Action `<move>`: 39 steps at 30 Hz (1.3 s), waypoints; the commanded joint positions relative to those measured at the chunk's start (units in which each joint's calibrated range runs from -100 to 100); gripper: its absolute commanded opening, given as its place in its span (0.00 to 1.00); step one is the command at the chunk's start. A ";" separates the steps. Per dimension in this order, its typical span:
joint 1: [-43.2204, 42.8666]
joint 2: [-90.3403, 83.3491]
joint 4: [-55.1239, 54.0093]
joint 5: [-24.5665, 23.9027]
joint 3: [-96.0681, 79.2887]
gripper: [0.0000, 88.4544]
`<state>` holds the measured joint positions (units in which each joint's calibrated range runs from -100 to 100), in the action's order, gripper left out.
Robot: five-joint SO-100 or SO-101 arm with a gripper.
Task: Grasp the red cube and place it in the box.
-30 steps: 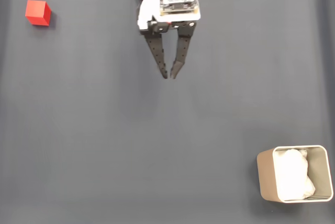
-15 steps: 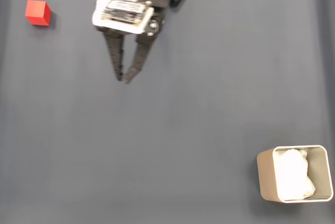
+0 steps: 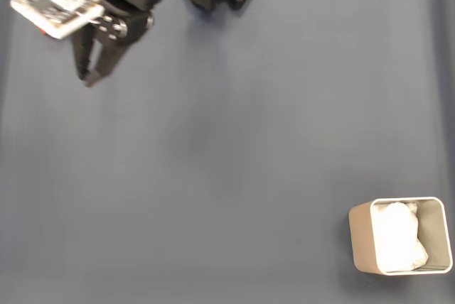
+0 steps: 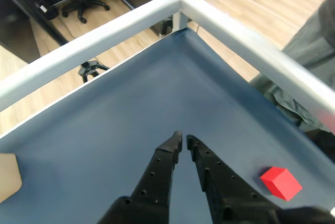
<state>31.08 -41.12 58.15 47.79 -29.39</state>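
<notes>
Right of gripper (image 4: 183, 139), red cube (image 4: 281, 182) corner-on.

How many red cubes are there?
1. The red cube sits on the dark blue table, lower right in the wrist view, beside the end effector. In the fixed view the arm covers that spot; more could hide there.

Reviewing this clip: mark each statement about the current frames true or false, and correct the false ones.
1. The gripper holds the red cube. False: the cube lies on the mat, off to the right in the wrist view.
2. The fingertips are nearly closed, with nothing between them. True.
3. The box sits at lower right in the fixed view. True.
4. The box holds the cube. False: it holds white paper-like lining.
</notes>
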 commanded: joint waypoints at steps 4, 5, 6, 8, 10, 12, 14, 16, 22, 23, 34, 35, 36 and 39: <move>7.62 1.69 1.11 -1.12 4.48 0.00; 8.69 2.04 1.68 -1.07 4.75 0.00; 9.83 2.47 2.42 -1.07 5.21 0.00; 11.96 2.91 3.81 -1.17 5.57 0.00; 14.02 3.17 5.29 -1.17 5.57 0.00; 16.00 3.43 6.27 -1.32 5.57 0.00; 17.71 3.69 7.01 -1.66 5.57 0.00; 19.27 3.86 7.26 -2.00 5.30 0.00; 24.10 4.47 7.50 -2.30 4.75 0.00; 24.81 4.55 7.50 -2.20 4.39 0.00; 31.27 7.76 6.85 -1.17 3.20 0.07; 31.84 8.10 6.52 -1.17 3.11 0.08; 32.48 8.45 6.35 -1.17 3.11 0.10; 33.97 9.40 6.03 -0.98 2.93 0.17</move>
<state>63.58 -31.83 65.16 46.18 -26.94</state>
